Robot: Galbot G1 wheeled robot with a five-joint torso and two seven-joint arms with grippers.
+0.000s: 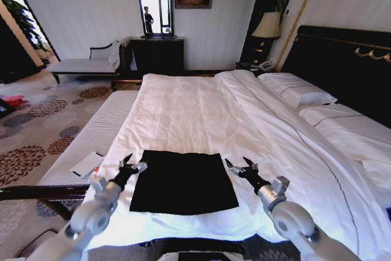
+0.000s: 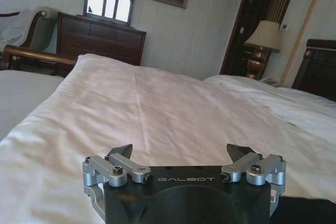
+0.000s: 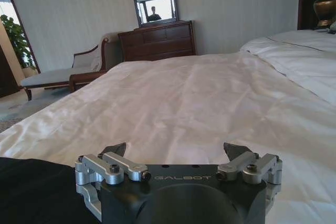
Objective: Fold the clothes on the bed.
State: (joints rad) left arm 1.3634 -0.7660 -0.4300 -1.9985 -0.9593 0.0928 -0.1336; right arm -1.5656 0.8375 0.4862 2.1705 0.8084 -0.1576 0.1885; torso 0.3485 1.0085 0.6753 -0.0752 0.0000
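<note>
On near edge of large white-duveted bed (image 1: 201, 105): black soft-fabric T-shirt (image 1: 183, 181) lying flat as neat rectangle. Left gripper (image 1: 132, 165) just beside shirt's left far corner, fingers spread wide, holding nothing. Right gripper (image 1: 240, 165) just off right far corner, likewise wide, holding nothing.

The black T-shirt (image 1: 182, 182) lies flat as a smooth, roughly square dark patch, no lettering showing, at the 6 o'clock end of the bed (image 1: 201, 108), whose white duvet runs toward pillows and a dark headboard at 2 o'clock
</note>
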